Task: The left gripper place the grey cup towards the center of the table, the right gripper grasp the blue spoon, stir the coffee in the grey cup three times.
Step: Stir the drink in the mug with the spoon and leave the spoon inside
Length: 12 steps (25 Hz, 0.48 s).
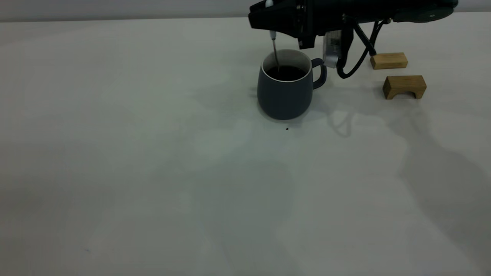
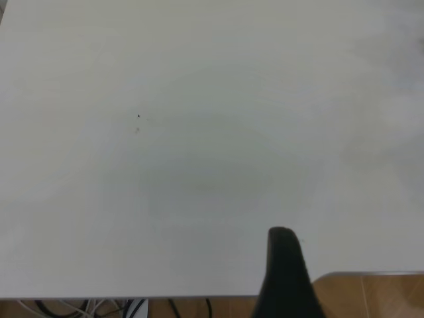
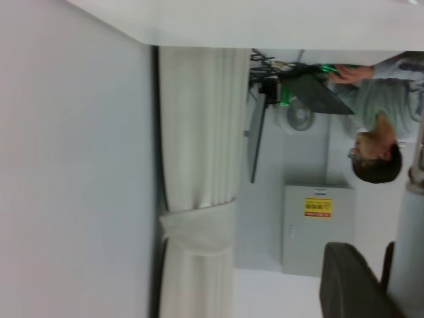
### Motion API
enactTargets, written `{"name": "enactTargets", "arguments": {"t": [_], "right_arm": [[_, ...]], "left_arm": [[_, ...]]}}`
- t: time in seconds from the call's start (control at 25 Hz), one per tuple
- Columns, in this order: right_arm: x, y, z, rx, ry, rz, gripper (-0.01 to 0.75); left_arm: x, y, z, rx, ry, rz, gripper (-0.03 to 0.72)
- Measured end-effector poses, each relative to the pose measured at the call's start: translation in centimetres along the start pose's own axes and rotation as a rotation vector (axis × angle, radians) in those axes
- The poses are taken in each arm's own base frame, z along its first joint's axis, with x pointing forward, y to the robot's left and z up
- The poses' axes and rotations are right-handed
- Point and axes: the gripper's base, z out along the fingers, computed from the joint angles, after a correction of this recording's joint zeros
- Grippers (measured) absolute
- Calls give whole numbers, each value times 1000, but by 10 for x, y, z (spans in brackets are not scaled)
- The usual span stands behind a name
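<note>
The only writing in sight is on a yellow label [image 3: 318,207] stuck to a grey cabinet [image 3: 317,228] in the right wrist view, and its text is too small to read; that view also takes in a pale curtain [image 3: 199,172] and a seated person [image 3: 381,132] in the room beyond. On the table [image 1: 153,172], the grey cup [image 1: 284,92] stands upright a little right of the middle and toward the far side, a rounded dark slate mug with a thin white rim, a white inner wall and a loop handle turned to the right. The coffee [image 1: 288,73] inside is black and fills it to well below the rim. The right gripper [image 1: 271,17] hangs just above the cup, clenched on the blue spoon [image 1: 274,48], whose grey metal neck drops almost straight down into the liquid while a pale tip of the handle shows above the fingers. Two small wooden blocks [image 1: 402,74] lie to the right of the cup. Of the left gripper, only one black finger [image 2: 285,278] shows, over bare tabletop at the table edge, so whether it is released or clenched cannot be told.
</note>
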Motion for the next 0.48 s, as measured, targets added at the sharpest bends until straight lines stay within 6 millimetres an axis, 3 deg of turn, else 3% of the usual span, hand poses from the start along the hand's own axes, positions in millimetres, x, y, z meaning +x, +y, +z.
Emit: {"name": "enactTargets", "arguments": {"t": [0.48], "right_arm": [[-7,6,-16,-5,8,13,122]], "left_arm": [[0,0,0,0,0,0,585]]}}
